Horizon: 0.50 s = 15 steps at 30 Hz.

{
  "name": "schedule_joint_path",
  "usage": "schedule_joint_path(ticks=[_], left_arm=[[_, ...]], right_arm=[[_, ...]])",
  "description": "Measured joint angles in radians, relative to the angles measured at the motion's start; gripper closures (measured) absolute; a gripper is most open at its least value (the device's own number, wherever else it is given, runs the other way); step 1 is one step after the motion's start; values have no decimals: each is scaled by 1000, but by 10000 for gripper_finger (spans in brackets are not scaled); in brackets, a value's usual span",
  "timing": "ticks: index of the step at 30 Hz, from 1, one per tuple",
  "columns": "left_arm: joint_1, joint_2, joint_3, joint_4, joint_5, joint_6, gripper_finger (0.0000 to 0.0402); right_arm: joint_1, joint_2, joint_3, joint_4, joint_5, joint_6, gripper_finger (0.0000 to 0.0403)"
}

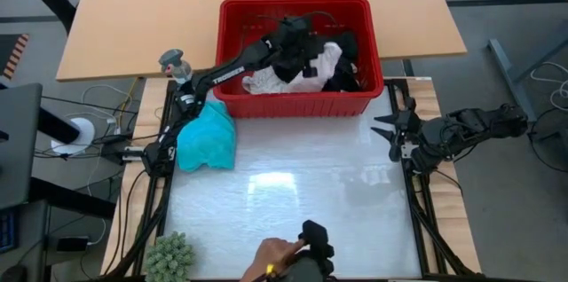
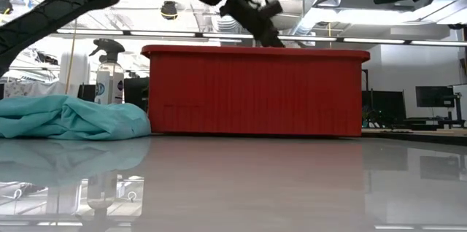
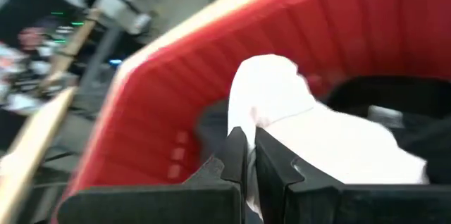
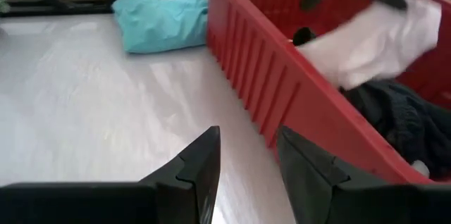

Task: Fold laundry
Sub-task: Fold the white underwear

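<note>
from the high view, the left tool [image 1: 300, 41] is reached into the red basket [image 1: 232, 16], lifting white laundry up above the pile of black laundry [image 1: 348, 58]. the teal garment [image 1: 208, 135] sits bunched on the counter [image 1: 293, 193] just outside the basket's near left corner. right tool [image 1: 387, 132] is parked at the counter's right edge. there's a spray bottle [image 1: 174, 64] by the left arm, a fuzzy green plant [image 1: 169, 257] at the near left corner, and a person's hand [image 1: 272, 254] at the near edge.

low view: basket fills the middle, the left arm dips over its rim, teal garment [image 2: 69, 117] heaped to its left.

left wrist view: the fingers [image 3: 271, 168] are clenched together on a fold of white cloth [image 3: 282, 104] inside the basket.

right wrist view: its fingers [image 4: 204, 155] are spread apart with nothing between them, hovering over bare counter beside the basket wall.
</note>
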Motion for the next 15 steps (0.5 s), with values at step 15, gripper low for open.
schedule_joint_path(ticks=[15], left_arm=[[-187, -422, 1, -6, -82, -81, 401]], right_arm=[[0, 15, 1, 121, 311, 3, 236]])
